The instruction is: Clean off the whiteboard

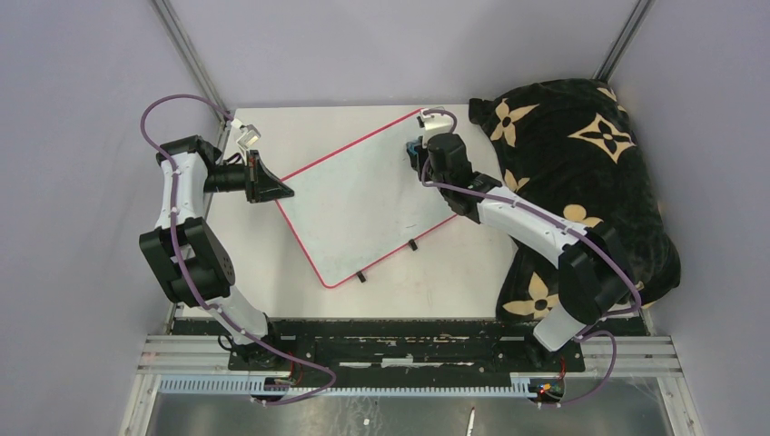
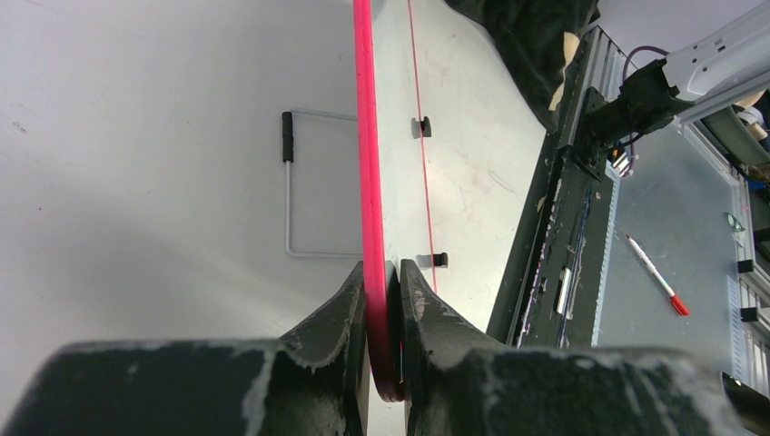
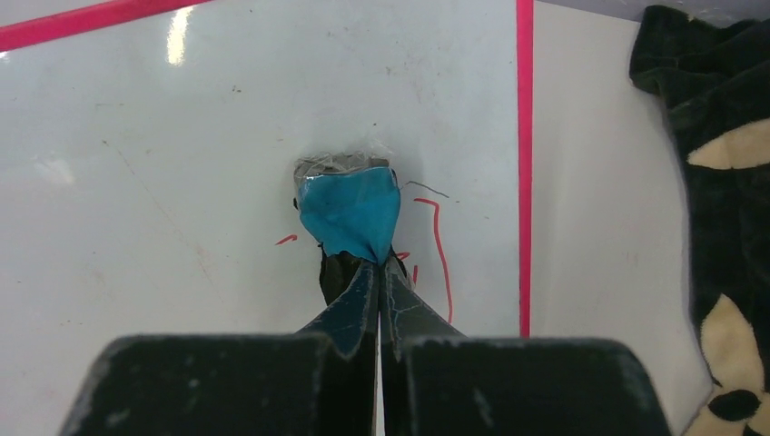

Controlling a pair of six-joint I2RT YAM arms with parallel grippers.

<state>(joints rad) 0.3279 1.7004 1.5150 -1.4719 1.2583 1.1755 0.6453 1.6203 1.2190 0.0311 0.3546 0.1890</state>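
Observation:
The whiteboard [image 1: 363, 204] lies at an angle on the table, white with a thin red border and two black clips on its near long edge. My left gripper [image 1: 280, 193] is shut on the board's left corner; in the left wrist view the red rim [image 2: 366, 163] runs between the two fingers of this gripper [image 2: 383, 272]. My right gripper [image 1: 416, 156] is at the board's far right part, shut on a blue cloth [image 3: 350, 211] pressed against the board [image 3: 182, 163]. Thin red pen marks [image 3: 440, 254] show right beside the cloth and the right gripper [image 3: 380, 263].
A black blanket with tan flower shapes [image 1: 581, 182] is heaped along the table's right side, close to the right arm and also in the right wrist view [image 3: 717, 182]. A black rail [image 1: 381, 345] runs along the near edge. A red-capped pen [image 2: 654, 272] lies below it.

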